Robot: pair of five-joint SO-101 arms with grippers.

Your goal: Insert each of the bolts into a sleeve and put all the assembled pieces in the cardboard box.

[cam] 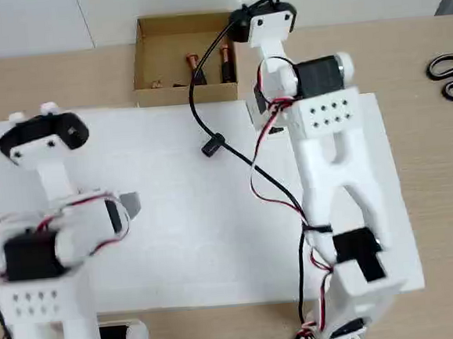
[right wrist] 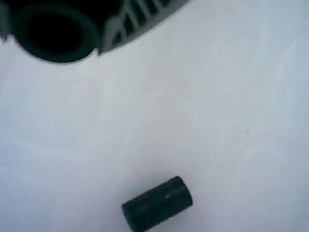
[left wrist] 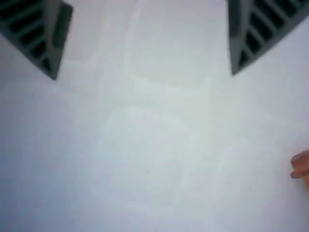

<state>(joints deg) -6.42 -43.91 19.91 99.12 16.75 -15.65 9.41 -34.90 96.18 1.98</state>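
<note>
L gripper held wide open over mat, bolt off to side, outside jaws. One sleeve seen lying on mat nr box. R gripper state: can't be told. Risk: bolt prob nudged away or missed if closed w/o recentring.

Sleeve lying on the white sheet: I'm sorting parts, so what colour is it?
Black sleeve; clearest in the right wrist view.

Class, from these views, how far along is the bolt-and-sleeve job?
Done: a few assembled pieces lie in the cardboard box. In hand: nothing in the open left hand over the mat. Left: a loose sleeve on the mat and a copper bolt end near that hand.
</note>
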